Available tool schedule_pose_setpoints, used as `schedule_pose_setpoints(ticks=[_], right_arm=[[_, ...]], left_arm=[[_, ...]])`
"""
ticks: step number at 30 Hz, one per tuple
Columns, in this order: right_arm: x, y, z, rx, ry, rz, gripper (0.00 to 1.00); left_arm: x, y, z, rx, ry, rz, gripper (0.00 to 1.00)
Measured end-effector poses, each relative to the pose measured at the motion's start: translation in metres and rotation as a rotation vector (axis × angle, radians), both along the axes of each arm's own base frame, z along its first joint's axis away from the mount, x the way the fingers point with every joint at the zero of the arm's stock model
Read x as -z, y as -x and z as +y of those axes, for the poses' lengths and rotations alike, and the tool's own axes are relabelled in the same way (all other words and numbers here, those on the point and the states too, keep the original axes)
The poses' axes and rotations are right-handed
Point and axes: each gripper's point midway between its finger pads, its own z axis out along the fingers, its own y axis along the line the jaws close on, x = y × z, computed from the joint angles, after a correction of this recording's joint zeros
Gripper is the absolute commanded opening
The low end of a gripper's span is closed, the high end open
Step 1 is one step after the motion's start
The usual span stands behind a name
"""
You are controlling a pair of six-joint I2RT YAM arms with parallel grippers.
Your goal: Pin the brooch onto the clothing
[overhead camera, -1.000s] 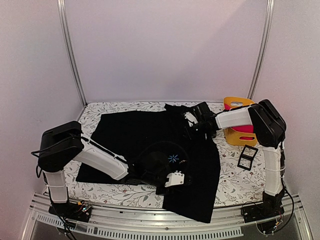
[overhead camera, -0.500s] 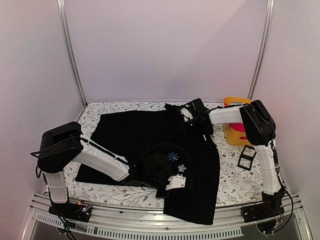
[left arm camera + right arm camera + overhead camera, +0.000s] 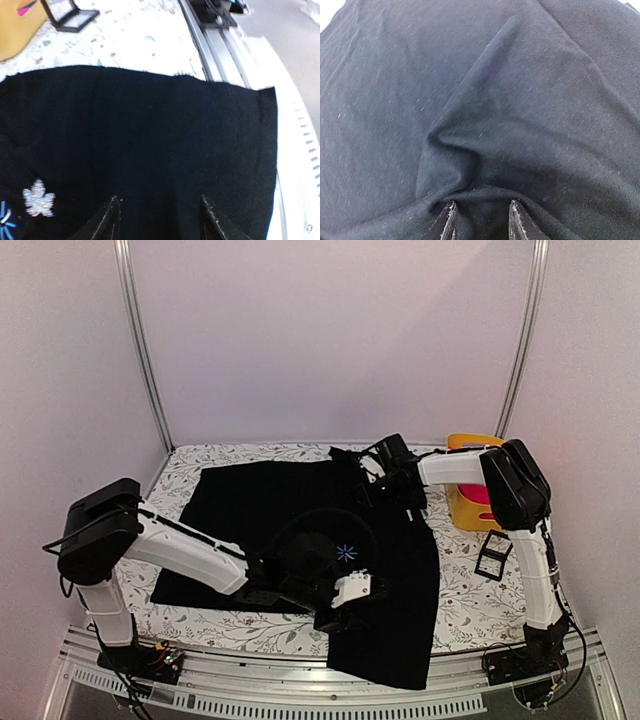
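Left wrist cam: left gripper (image 3: 159,202) hangs low over the black shirt (image 3: 150,125), fingers (image 3: 112,217) spread wide w/ nothing between them, just cloth under. Brooch (image 3: 38,198) lies on the shirt off to the left of the fingers, near them but not touching, and right beside the blue asterisk print (image 3: 4,216). Shirt hem runs along the floral table (image 3: 140,40). Black square frame (image 3: 67,17) sits well apart, top left.

Right wrist cam: nothing but black fabric. Right gripper (image 3: 481,215) has its tips apart, not pinching the raised fold of the shirt, and creases fan out from the fold.

Top cam: left arm reaches across the shirt's near half, w/ its head just below the print. Brooch can't be made out here. Right arm is bent over to the shirt's far edge. Yellow bin (image 3: 468,512) w/ pink garment (image 3: 487,496) stands at far right, the frame just in front of it.
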Motion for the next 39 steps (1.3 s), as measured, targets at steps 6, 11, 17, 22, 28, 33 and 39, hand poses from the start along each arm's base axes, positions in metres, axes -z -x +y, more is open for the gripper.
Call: schedule_pose_setpoints(ticks=[6,11,17,22,28,33,39], right_arm=[[-0.047,0.026,-0.010,-0.023,0.010,-0.017,0.33],[-0.118,0.074,-0.040,0.072,-0.013,-0.050,0.11],[-0.093,0.157,-0.079,0.210,0.063,0.116,0.00],[-0.037,0.241,-0.116,0.299,0.238,0.320,0.00],[-0.014,0.308,-0.117,0.300,0.281,0.430,0.00],[0.012,0.352,-0.122,0.302,0.289,0.539,0.00],[0.012,0.357,-0.120,0.364,0.217,0.574,0.00]], left_arm=[[-0.097,-0.107,0.017,-0.325,0.182,0.010,0.54],[-0.169,-0.268,0.112,-0.838,0.285,-0.092,0.54],[-0.147,-0.380,0.232,-1.278,0.104,-0.168,0.53],[-0.057,-0.426,0.279,-1.395,-0.217,-0.150,0.53],[0.020,-0.434,0.312,-1.394,-0.485,-0.114,0.52],[0.018,-0.444,0.319,-1.382,-0.522,-0.145,0.52],[0.024,-0.454,0.336,-1.390,-0.559,-0.168,0.52]])
